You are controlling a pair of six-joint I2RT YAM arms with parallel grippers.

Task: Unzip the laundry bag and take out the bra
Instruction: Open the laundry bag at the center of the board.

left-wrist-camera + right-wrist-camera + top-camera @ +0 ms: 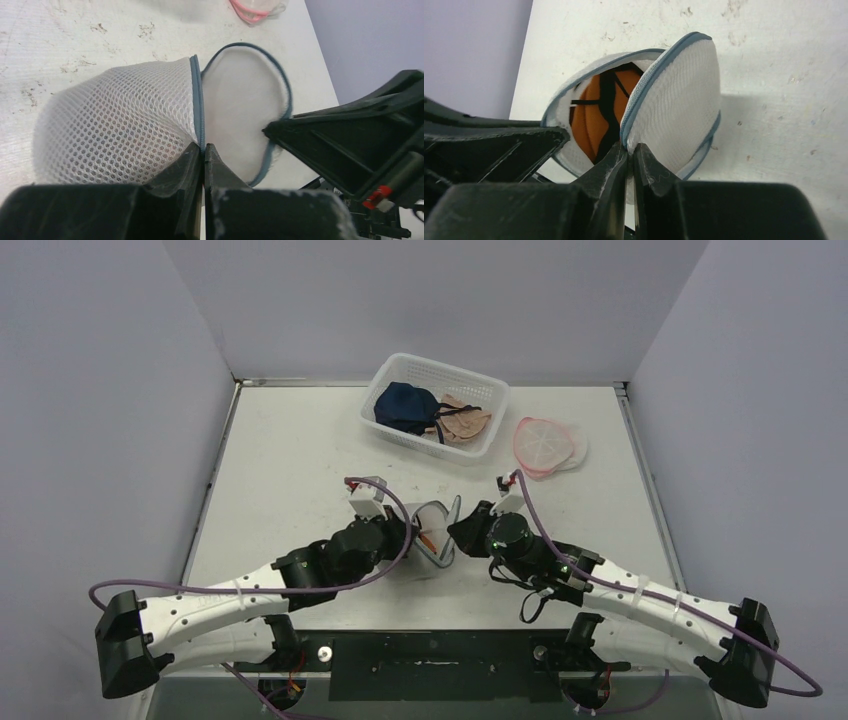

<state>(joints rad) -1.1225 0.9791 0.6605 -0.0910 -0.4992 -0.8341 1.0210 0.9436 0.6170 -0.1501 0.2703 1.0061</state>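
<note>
Nearest the arm bases, the left claw (pixel 203 150) is pinching shut on the grey zipper edge of the laundry bag (pixel 115 125), holding one domed mesh half. The right claw (pixel 630 150) is clamping closed on the zipper edge of the other half, so the two are holding the bag apart like a clamshell at the middle of the table (pixel 290 460). Between the halves the zip is already standing open, and the bra (pixel 591 120), orange with black straps, is sitting inside the left-held half, showing through the gap.

The bag is looking light and springy: thin mesh over a padded dome, holding its shape but giving wherever it is squeezed. The stitched zipper edge is proving the firmest place to grip, since the mesh alone would likely bunch and slip. The bra is probably just as light and soft, with moulded cups that flex and thin straps that could snag on the zip teeth. A cup edge or the bunched straps at the opening would be offering the surest hold, while one claw is anchoring the bag against being dragged along.

Farther back, a white basket (pixel 440 405) is holding a dark blue garment (pixel 405 405) and a beige garment (pixel 465 423), and a pink-rimmed pouch (pixel 545 445) is lying just beside it.
</note>
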